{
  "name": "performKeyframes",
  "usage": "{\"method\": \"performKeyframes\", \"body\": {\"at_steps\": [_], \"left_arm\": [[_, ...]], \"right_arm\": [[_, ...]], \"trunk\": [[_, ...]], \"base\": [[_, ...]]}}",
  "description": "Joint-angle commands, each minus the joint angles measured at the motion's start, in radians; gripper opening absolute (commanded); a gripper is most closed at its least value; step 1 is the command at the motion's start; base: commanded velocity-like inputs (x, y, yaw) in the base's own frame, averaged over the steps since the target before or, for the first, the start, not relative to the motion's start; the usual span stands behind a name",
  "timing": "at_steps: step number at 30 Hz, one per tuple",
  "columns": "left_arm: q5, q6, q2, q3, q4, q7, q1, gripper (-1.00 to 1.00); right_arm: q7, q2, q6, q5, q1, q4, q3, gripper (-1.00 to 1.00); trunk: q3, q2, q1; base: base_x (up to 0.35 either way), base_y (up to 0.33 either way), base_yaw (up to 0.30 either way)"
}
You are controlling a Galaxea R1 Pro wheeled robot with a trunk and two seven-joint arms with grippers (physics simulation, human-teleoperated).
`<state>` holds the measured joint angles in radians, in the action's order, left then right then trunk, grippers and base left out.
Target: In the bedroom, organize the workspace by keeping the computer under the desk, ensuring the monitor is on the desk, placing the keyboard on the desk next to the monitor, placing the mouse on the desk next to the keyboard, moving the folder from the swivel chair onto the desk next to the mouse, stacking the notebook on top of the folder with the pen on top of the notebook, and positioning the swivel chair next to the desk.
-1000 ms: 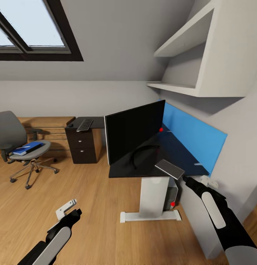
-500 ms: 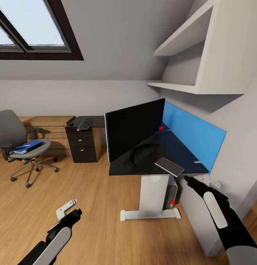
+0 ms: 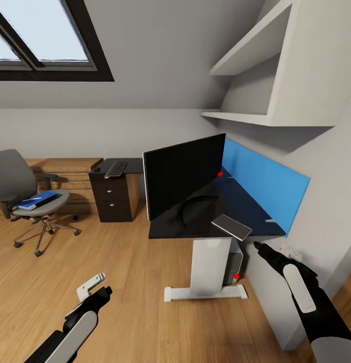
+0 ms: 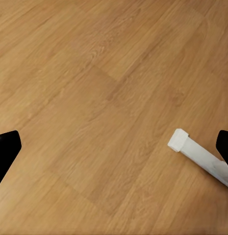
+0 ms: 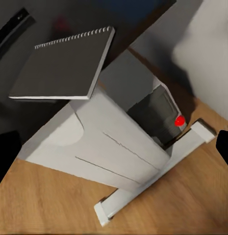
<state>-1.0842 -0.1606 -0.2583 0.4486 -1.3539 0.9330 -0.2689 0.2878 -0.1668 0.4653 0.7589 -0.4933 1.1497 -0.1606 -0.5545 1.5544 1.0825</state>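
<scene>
The monitor (image 3: 184,176) and notebook (image 3: 231,227) sit on the desk (image 3: 256,209), the computer (image 3: 235,264) beneath, the swivel chair (image 3: 24,194) far left

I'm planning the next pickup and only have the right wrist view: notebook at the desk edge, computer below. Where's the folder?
Observer: The folder lies on the chair seat, well left of the desk.
Operator: And the keyboard?
Observer: The keyboard sits on the desk's far wing, above the drawers.
Operator: Is the left hand free?
Observer: Yes, the left hand is open and holds nothing, low over the floor.
</scene>
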Motion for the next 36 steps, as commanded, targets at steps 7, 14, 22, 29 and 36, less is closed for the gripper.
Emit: {"method": "performKeyframes", "body": {"at_steps": [7,14,22,29,36], "left_arm": [[-0.001,-0.004,-0.001,0.004,0.027,0.005,-0.001,1.00],[0.001,-0.004,-0.001,0.004,0.039,0.006,-0.001,1.00],[0.001,-0.004,-0.001,0.004,0.039,0.005,-0.001,1.00],[0.001,-0.004,-0.001,0.004,0.039,0.005,-0.001,1.00],[0.001,-0.004,-0.001,0.004,0.039,0.005,-0.001,1.00]], "right_arm": [[-0.035,-0.001,0.100,0.191,-0.001,-0.037,-0.121,1.00],[-0.039,0.000,0.284,0.301,-0.001,-0.084,-0.339,1.00],[-0.041,0.000,0.328,0.307,-0.001,-0.090,-0.376,1.00],[-0.041,0.002,0.324,0.305,-0.001,-0.090,-0.378,1.00],[-0.046,0.006,0.319,0.303,-0.001,-0.090,-0.377,1.00]], "trunk": [[-0.001,0.001,0.000],[-0.023,0.050,0.027],[-0.048,0.106,0.057],[-0.070,0.155,0.084],[-0.092,0.204,0.111]], "base": [[0.000,0.000,0.000],[0.000,0.000,0.000],[0.000,0.000,0.000],[0.000,0.000,0.000],[0.000,0.000,0.000]]}}
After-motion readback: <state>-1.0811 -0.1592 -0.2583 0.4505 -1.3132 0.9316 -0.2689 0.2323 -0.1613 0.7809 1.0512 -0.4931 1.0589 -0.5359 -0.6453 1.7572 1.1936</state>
